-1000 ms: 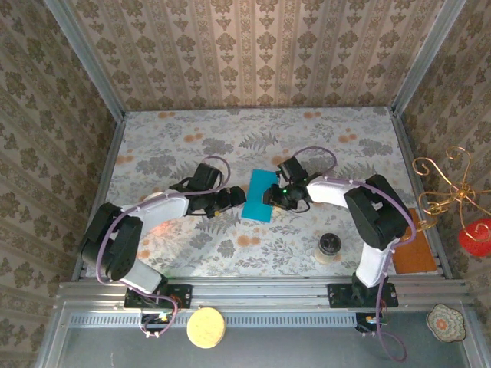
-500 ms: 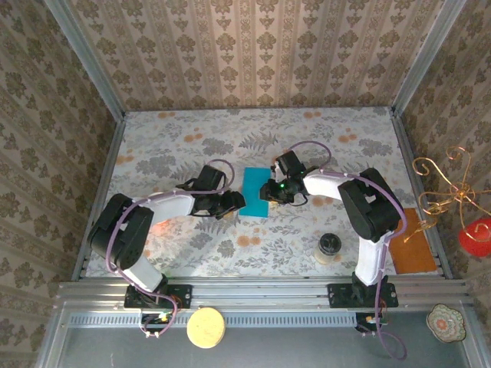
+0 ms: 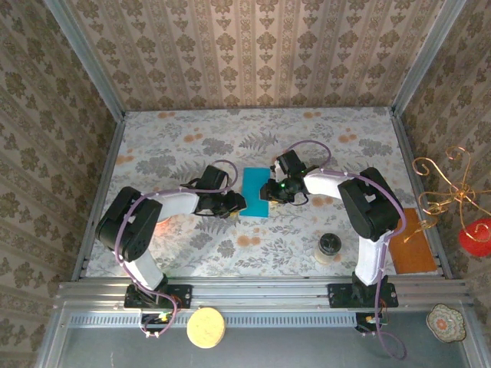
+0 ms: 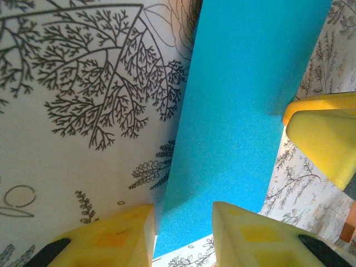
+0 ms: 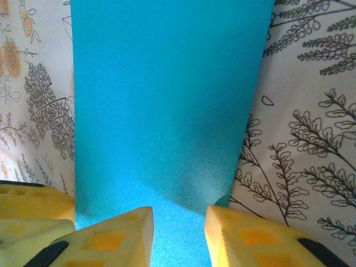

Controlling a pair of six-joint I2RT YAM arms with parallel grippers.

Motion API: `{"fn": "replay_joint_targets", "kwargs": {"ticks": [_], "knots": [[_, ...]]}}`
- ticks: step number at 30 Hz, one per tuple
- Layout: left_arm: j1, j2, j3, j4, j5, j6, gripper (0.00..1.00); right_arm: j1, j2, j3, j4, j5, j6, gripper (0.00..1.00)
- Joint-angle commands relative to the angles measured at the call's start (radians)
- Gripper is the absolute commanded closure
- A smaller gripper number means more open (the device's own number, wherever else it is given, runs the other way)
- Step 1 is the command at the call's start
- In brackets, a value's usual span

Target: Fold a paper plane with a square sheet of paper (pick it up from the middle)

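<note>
The square sheet of paper (image 3: pixel 256 193) lies at the middle of the table as a narrow teal-blue rectangle, apparently folded in half. My left gripper (image 3: pixel 236 204) is at its near-left corner. In the left wrist view the paper (image 4: pixel 245 100) runs away from the left gripper (image 4: pixel 182 214), whose yellow fingers stand a small gap apart over that corner. My right gripper (image 3: pixel 268 192) sits at the sheet's right edge. In the right wrist view its fingers (image 5: pixel 178 217) are also slightly apart just above the flat paper (image 5: pixel 167 94). Neither gripper pinches it.
A small dark-lidded jar (image 3: pixel 330 247) stands near the right arm's base. An orange-brown sheet (image 3: pixel 410 240) lies at the table's right edge. Patterned walls close in the back and both sides. A yellow round sponge (image 3: pixel 205 327) rests on the front rail.
The left gripper has slid right to the paper's left corner and narrowed its jaws. The right gripper and the paper shifted slightly left and away, then held still.
</note>
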Motion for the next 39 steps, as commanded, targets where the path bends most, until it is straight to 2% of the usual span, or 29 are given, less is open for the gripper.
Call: {"fn": "replay_joint_targets", "kwargs": {"ticks": [1, 6, 12, 20, 33, 39], "knots": [[-0.004, 0.020, 0.024, 0.031, 0.030, -0.015, 0.67, -0.010, 0.046, -0.008, -0.075, 0.037, -0.014, 0.65], [0.003, 0.029, 0.024, 0.056, 0.060, -0.022, 0.67, -0.013, 0.050, -0.011, -0.076, 0.037, -0.014, 0.66], [0.053, 0.049, 0.004, 0.195, 0.148, -0.053, 0.70, -0.014, 0.049, -0.012, -0.074, 0.037, -0.012, 0.66], [0.095, 0.118, 0.049, 0.226, 0.234, -0.030, 0.71, -0.015, 0.046, -0.013, -0.070, 0.036, -0.013, 0.66], [0.121, 0.172, 0.101, 0.196, 0.267, 0.004, 0.77, -0.024, 0.038, -0.013, -0.072, 0.029, -0.013, 0.65], [0.123, 0.187, 0.108, 0.196, 0.277, 0.005, 0.86, -0.028, 0.022, -0.015, -0.067, 0.024, -0.014, 0.63]]}}
